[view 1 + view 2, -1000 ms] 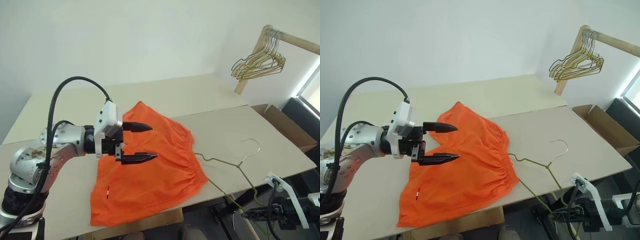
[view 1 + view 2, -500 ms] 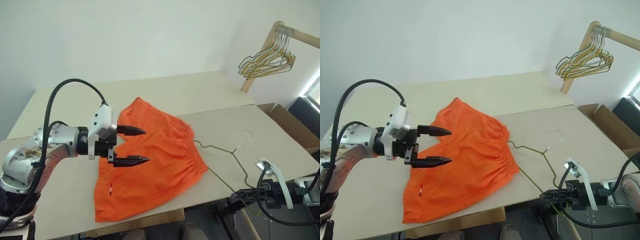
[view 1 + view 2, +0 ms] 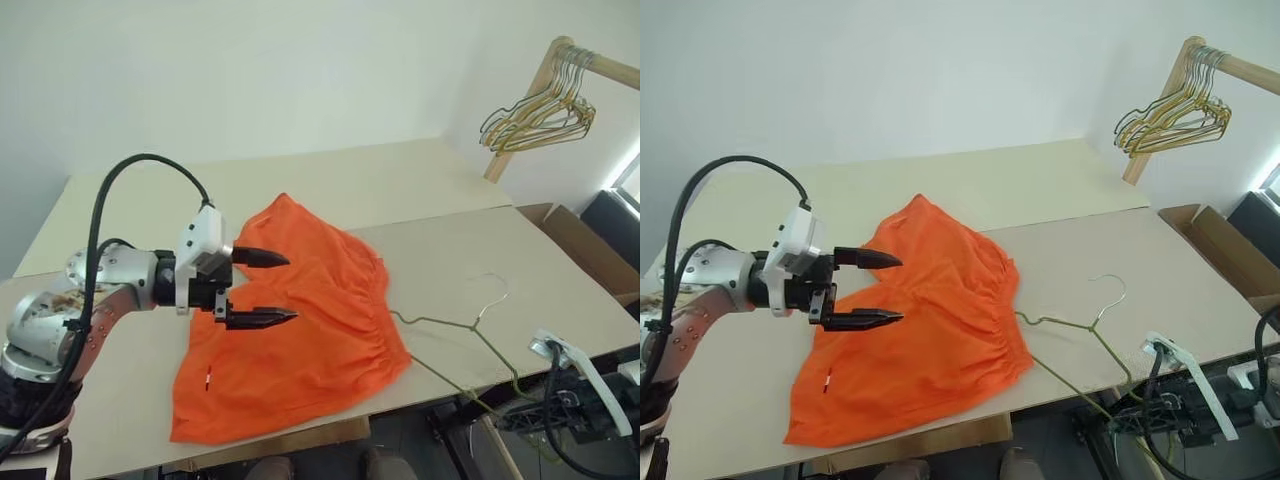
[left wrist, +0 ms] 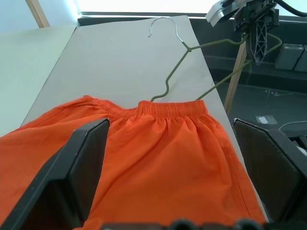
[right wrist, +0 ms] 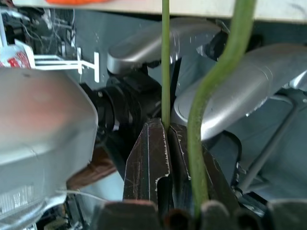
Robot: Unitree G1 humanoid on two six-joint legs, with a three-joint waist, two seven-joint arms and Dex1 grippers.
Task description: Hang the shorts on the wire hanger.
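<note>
The orange shorts (image 3: 310, 330) lie spread flat on the table, with the gathered waistband (image 4: 168, 109) toward the right. My left gripper (image 3: 290, 288) hovers over their left half, open, with nothing between its fingers (image 4: 88, 163). The wire hanger (image 3: 455, 325) lies to the right of the waistband. Its hook (image 3: 497, 288) rests on the table, and one shoulder touches the waistband. Its lower wire runs off the table's front edge. There my right gripper (image 3: 1127, 420) is shut on the hanger wire (image 5: 165, 72), below the table top.
A bunch of pale wire hangers (image 3: 537, 115) hangs from a wooden rail at the back right. An open cardboard box (image 3: 572, 238) stands by the table's right end. The table's front edge (image 3: 330, 428) runs just below the shorts.
The whole view has shifted. My right gripper has drifted slightly to the right below the table edge, with the hanger wire still in it. The left gripper stays open over the shorts.
</note>
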